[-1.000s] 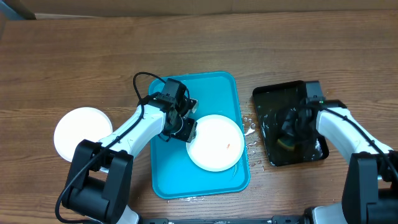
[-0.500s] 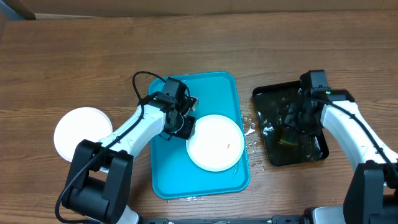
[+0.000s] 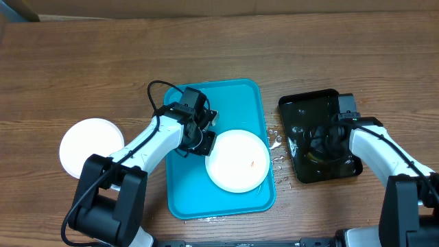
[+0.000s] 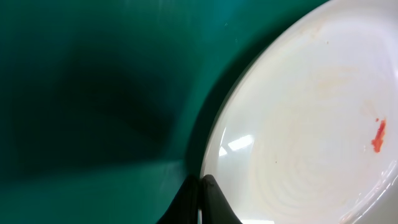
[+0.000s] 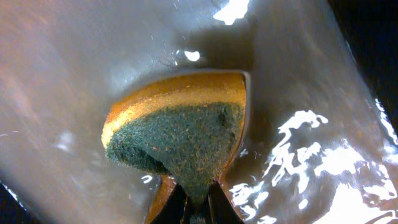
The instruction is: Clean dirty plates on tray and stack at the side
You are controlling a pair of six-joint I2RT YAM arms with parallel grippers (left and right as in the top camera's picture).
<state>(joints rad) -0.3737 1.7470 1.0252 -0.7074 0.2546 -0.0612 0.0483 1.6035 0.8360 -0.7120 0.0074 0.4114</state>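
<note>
Sponge [image 5: 180,134] goes back into the black tray [image 3: 302,106].
The right hand [image 3: 322,145], raised a moment ago, has dropped into the water, clamped on the sponge; wiping is yet to come. The left hand [image 3: 204,140] pinches the smeared plate [image 3: 238,159] by its rim on the turquoise tray [image 3: 233,92]. A second plate [image 3: 88,147] lies left on the wooden tabletop [image 3: 82,62], wet between trays.

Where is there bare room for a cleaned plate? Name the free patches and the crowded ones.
Free: the bare wood behind the turquoise tray and black tray, and around the white plate at left. Crowded: the wet gap between the trays; the turquoise tray, filled by the dirty plate and left gripper; the black tray, holding right gripper and sponge.
</note>
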